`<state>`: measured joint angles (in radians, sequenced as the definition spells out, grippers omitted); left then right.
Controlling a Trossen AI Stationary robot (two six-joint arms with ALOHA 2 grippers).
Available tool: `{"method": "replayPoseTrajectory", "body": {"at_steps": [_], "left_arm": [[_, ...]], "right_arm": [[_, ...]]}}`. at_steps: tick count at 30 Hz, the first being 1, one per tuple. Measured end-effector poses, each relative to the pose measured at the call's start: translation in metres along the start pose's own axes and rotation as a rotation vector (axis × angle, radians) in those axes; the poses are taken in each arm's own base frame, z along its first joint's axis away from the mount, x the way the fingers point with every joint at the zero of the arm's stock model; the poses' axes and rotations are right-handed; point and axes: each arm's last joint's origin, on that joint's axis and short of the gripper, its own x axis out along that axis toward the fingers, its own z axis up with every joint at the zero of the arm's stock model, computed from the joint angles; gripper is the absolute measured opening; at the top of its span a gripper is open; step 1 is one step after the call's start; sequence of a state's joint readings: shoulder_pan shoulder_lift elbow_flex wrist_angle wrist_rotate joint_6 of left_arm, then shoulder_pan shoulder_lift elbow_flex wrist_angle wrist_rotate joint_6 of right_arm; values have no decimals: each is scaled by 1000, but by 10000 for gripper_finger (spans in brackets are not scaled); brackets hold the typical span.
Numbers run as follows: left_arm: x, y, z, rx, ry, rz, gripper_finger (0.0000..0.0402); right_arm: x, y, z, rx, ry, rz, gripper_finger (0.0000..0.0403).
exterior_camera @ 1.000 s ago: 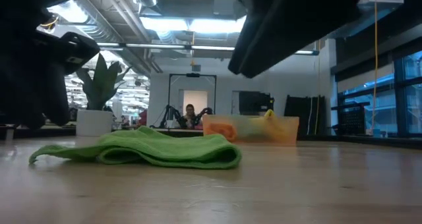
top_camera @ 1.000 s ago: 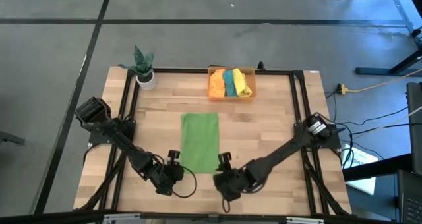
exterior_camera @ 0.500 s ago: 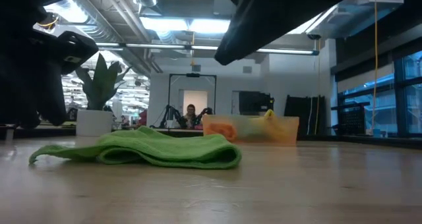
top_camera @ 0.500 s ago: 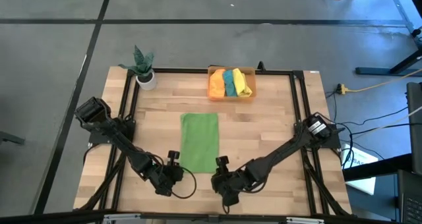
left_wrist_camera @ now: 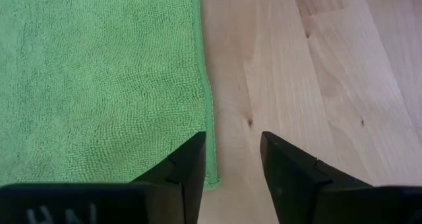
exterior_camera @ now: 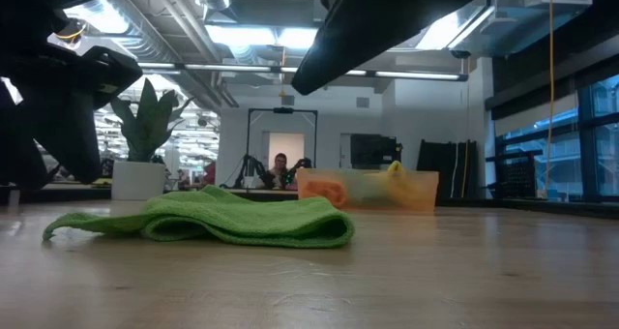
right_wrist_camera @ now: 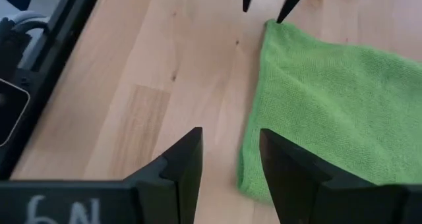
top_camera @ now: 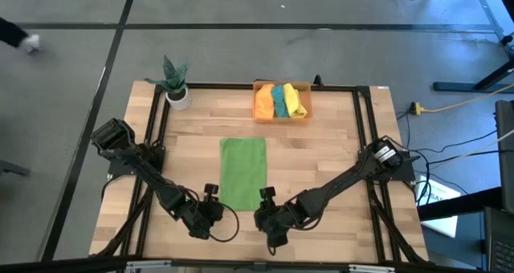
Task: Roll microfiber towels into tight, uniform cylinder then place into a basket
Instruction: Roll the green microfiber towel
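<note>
The light green towel [top_camera: 243, 173] lies flat on the tabletop [top_camera: 337, 160], unrolled, with its long axis running from the near edge of the tabletop toward the basket [top_camera: 282, 102] at the far edge. The basket already holds three rolled towels: orange [top_camera: 263, 102], teal [top_camera: 280, 100] and yellow [top_camera: 298, 101], so the green one appears to be the last left to roll.

What the coming move turns on is the towel's near short edge, the end farthest from the basket. Both grippers sit at that end, one off each near corner. The left gripper [top_camera: 214, 201] hovers just beside the towel's near left corner; in its wrist view the corner [left_wrist_camera: 210, 182] lies right at one fingertip, with the gap between the fingers over bare wood just beside the cloth. Its fingers stand apart and hold nothing. The right gripper [top_camera: 264, 202] hovers just beside the near right corner, with the corner [right_wrist_camera: 247, 180] lying between its fingertips in its wrist view; its fingers are likewise spread and empty.

Neither arm is clearly nearer: each is matched to its own corner. Judging from this layout, the roll would start at the near edge and travel along the towel's long axis toward the basket, so both grippers would need to take the edge evenly to keep the cylinder straight.
</note>
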<state>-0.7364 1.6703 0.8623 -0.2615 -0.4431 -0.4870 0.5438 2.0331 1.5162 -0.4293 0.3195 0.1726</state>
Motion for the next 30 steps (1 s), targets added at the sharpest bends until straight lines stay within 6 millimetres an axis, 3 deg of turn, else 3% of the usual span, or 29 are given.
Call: {"method": "replayPoseTrajectory", "body": {"at_steps": [6, 15, 30], "left_arm": [[-1, -1, -1, 55, 0, -4, 142], [-2, -3, -2, 63, -2, -9, 142], [-2, -3, -1, 62, -2, -8, 141]], "right_arm": [[6, -1, -6, -122, 52, -9, 152], [45, 7, -30, -314, 158, -31, 151], [45, 3, -39, -326, 245, -131, 151]]}}
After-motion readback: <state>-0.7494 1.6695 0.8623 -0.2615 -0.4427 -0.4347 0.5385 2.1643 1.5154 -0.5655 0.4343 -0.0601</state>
